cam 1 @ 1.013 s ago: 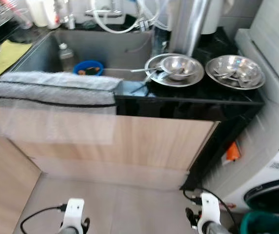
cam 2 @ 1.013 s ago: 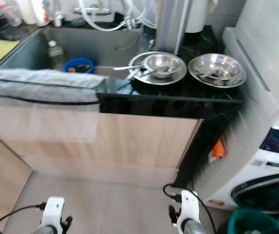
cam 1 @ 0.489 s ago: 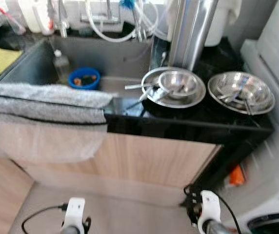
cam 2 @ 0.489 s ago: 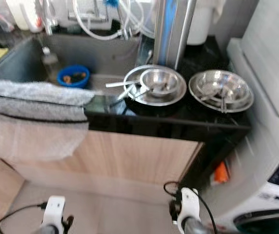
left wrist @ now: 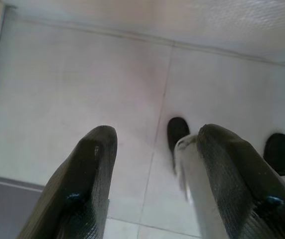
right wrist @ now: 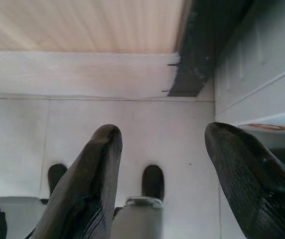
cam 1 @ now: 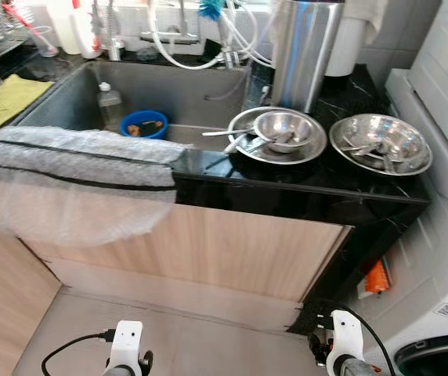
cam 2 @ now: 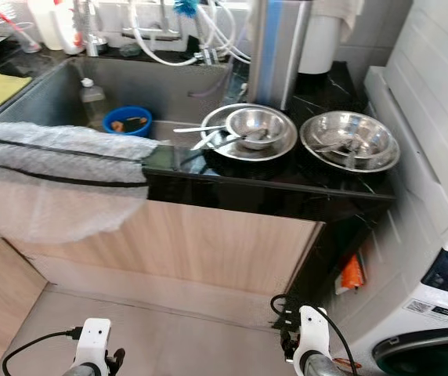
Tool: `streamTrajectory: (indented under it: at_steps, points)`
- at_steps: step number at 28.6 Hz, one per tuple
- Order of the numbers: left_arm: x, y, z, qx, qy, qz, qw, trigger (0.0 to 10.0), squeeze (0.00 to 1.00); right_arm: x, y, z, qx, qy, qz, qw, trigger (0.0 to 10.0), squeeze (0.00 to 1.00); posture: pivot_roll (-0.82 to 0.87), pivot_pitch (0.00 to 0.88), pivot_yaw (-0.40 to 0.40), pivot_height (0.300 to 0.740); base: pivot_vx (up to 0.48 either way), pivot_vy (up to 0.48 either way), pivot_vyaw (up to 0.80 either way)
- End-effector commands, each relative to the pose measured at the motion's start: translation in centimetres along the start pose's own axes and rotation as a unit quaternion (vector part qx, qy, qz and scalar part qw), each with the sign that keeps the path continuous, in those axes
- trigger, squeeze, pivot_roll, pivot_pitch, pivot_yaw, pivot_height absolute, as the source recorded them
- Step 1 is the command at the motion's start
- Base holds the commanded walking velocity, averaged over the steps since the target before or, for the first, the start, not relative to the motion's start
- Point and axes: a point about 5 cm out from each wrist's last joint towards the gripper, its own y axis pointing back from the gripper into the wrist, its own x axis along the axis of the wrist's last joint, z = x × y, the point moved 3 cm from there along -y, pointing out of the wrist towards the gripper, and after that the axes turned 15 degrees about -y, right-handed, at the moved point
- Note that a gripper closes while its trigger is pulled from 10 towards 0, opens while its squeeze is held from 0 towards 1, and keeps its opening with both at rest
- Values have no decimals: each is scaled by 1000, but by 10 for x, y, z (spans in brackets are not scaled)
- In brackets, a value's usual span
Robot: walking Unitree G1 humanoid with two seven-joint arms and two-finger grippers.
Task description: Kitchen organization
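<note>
Approach step, by judgement: left hand [left wrist: 152, 189] and right hand [right wrist: 162, 184] hang low over the floor, fingers apart, empty. Stacked steel bowls with spoons [cam 1: 280, 133] sit upper centre on the black stone desk [cam 1: 302, 196]. Next move calls for raising one hand to them.

1. Our left arm [cam 1: 124, 356] hangs low at the bottom left of the head view, idle.
2. Our left gripper [left wrist: 155, 137] holds its two black fingers parted (nothing between them).
3. Our right arm [cam 1: 343, 352] hangs at the bottom right.
4. Our right gripper [right wrist: 162, 137] is likewise spread wide.
</note>
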Motion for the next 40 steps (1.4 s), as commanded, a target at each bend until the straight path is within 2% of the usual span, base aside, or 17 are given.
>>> streamTrajectory:
  at_steps: [1,4,19,40]
  points:
    - [-10,2,-5,2,-4,-17,1000,10000,0,-6,0,-2,1,-2,-9,1000,10000,0,28,113,-3,740,0,480,0]
    - [-11,2,-5,2,-7,-17,1000,10000,0,-6,0,-2,1,-3,-9,1000,10000,0,29,113,-3,740,0,429,0]
    - [-4,1,-6,2,-18,-6,1000,10000,0,-7,0,-3,1,-5,-10,1000,10000,0,30,116,1,740,0,0,0]
    - [-3,1,-7,3,-22,-3,1000,10000,0,-7,0,-4,6,-8,-6,1000,10000,0,30,116,2,740,473,0,0]
